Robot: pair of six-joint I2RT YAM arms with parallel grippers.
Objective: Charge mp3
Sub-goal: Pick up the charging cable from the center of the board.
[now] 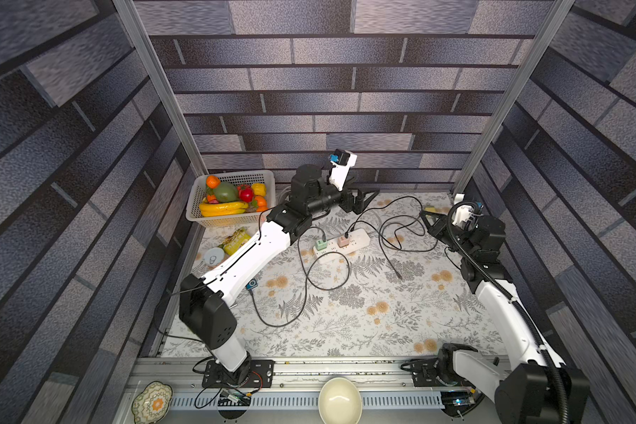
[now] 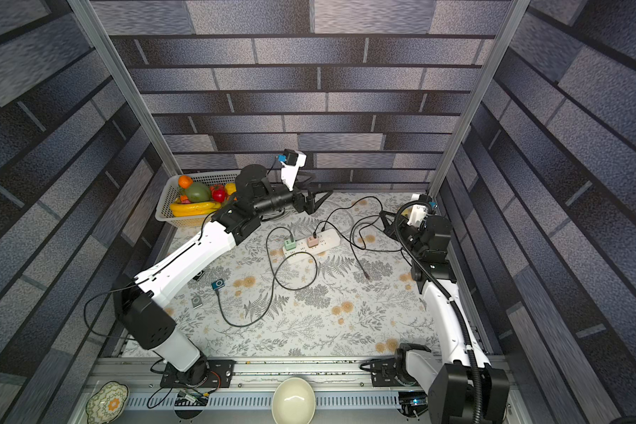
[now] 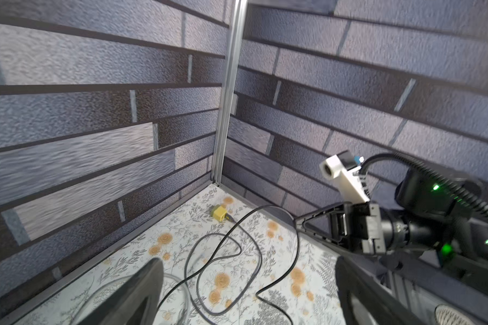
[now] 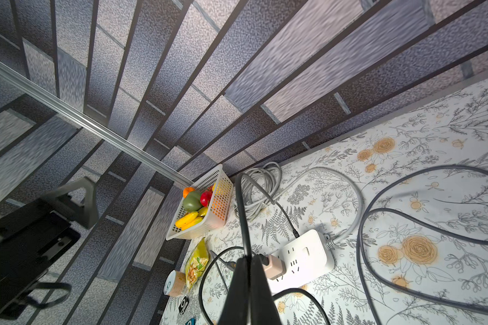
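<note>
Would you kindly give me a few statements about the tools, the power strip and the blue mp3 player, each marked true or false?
1. The left tool stands open. True.
2. The right tool is wide open. False: its jaws are shut.
3. A green adapter and a pink adapter sit in the power strip. True.
4. A black cable ends at the blue mp3 player. True.
5. The blue mp3 player lies inside the fruit basket. False: it lies on the floral cloth beside the left arm; the fruit basket stands in the far corner.
</note>
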